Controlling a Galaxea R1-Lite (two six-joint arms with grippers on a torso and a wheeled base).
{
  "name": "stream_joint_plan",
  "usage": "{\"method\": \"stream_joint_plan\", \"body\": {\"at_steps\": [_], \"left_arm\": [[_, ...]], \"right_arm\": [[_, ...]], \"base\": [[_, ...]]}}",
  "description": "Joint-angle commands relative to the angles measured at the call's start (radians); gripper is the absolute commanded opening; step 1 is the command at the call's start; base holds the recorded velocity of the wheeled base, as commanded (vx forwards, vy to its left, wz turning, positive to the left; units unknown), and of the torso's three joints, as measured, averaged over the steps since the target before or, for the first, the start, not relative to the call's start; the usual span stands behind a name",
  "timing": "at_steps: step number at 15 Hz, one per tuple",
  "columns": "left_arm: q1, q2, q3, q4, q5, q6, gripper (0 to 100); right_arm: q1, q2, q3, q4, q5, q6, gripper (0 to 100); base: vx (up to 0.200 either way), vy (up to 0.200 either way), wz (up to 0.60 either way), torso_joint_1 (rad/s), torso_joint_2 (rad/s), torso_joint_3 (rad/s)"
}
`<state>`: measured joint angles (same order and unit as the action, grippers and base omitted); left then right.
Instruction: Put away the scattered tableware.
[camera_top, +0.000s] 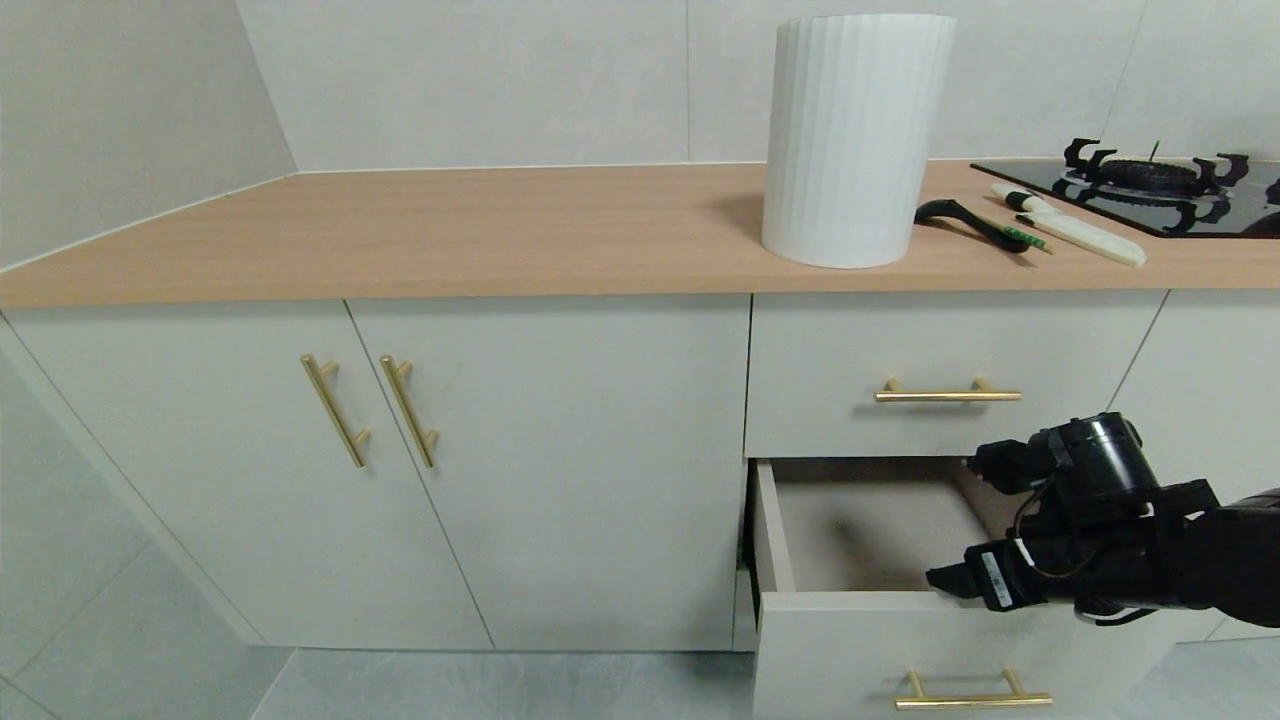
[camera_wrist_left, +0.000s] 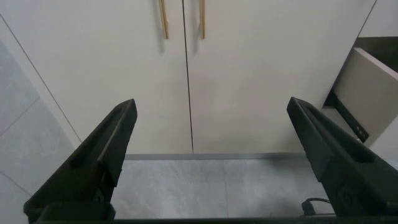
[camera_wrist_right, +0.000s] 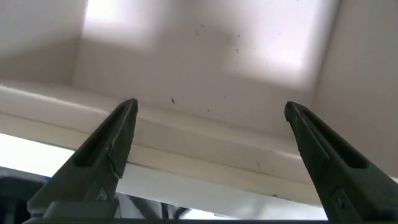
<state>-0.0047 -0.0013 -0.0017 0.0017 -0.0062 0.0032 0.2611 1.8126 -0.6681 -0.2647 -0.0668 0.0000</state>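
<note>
On the wooden counter (camera_top: 450, 230) lie a black ladle (camera_top: 968, 220), a thin green-patterned utensil (camera_top: 1028, 238) and a white knife (camera_top: 1082, 236), just right of a tall white ribbed container (camera_top: 850, 140). Below them the lower drawer (camera_top: 775, 530) is pulled out and looks empty. My right gripper (camera_top: 965, 520) hangs open over the drawer's front right part, nothing between its fingers; in the right wrist view that gripper (camera_wrist_right: 211, 106) looks down at the drawer's bare bottom (camera_wrist_right: 205, 56). My left gripper (camera_wrist_left: 211, 104) is open and empty, low down, facing the cabinet doors (camera_wrist_left: 186, 74).
A black gas hob (camera_top: 1150, 195) sits at the counter's right end. A closed drawer with a gold handle (camera_top: 947, 394) is above the open one. Two cabinet doors with gold handles (camera_top: 370, 410) stand to the left. The open drawer's side (camera_wrist_left: 367, 87) juts out over the grey floor.
</note>
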Motion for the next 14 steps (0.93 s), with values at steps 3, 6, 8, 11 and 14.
{"method": "stream_joint_plan", "body": {"at_steps": [3, 6, 8, 11, 14], "left_arm": [[0.0, 0.001, 0.0, 0.0, 0.0, 0.0, 100], [0.0, 0.001, 0.0, 0.0, 0.0, 0.0, 100], [0.0, 0.001, 0.0, 0.0, 0.0, 0.0, 100], [0.0, 0.001, 0.0, 0.0, 0.0, 0.0, 100], [0.0, 0.001, 0.0, 0.0, 0.0, 0.0, 100]], "right_arm": [[0.007, -0.018, -0.001, 0.081, -0.001, -0.049, 100], [0.017, -0.052, 0.001, 0.193, -0.001, -0.115, 100], [0.029, -0.068, 0.001, 0.269, -0.001, -0.143, 100], [0.061, -0.091, -0.001, 0.384, -0.013, -0.169, 100], [0.089, -0.114, -0.002, 0.486, -0.014, -0.187, 100]], "base": [[0.0, 0.0, 0.0, 0.0, 0.0, 0.0], [0.0, 0.0, 0.0, 0.0, 0.0, 0.0], [0.0, 0.0, 0.0, 0.0, 0.0, 0.0], [0.0, 0.0, 0.0, 0.0, 0.0, 0.0], [0.0, 0.0, 0.0, 0.0, 0.0, 0.0]]}}
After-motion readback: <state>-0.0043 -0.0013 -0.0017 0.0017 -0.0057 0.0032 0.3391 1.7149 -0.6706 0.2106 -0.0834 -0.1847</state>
